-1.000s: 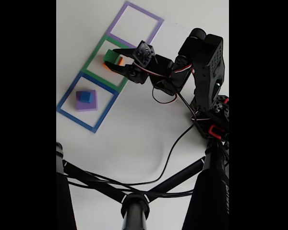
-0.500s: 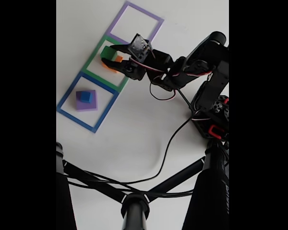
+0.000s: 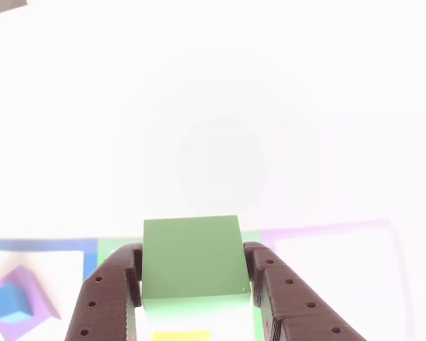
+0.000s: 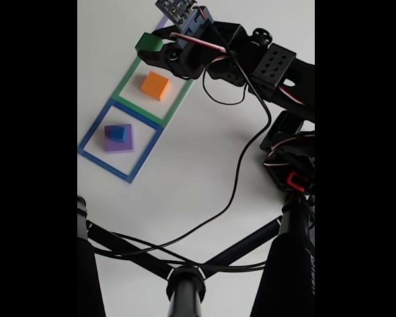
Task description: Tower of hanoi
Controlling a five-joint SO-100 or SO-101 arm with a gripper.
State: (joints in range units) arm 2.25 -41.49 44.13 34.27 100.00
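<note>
I have the green block (image 4: 148, 43) clamped between the two fingers of the gripper (image 4: 152, 47), lifted clear of the orange block (image 4: 155, 85), which sits alone inside the green outline (image 4: 128, 80). In the other view the green block (image 3: 192, 256) sits squarely between the dark jaws, with a strip of yellow just below it and the purple outline (image 3: 326, 231) off to the right. The blue cube (image 4: 118, 133) rests on the purple block (image 4: 119, 139) inside the blue outline (image 4: 92, 135). I judge this as the carry step of a move: the green block is in transit, probably toward the purple outline at the top of the fixed view. Next I need to swing over that square, keep the block level, lower until it rests flat, then release. The table (image 4: 198, 178) is plain white and matte, heavily washed out in the other view. A black cable (image 4: 237, 178) trails across it, and dark tripod legs (image 4: 185, 277) cross the bottom of the fixed view.
</note>
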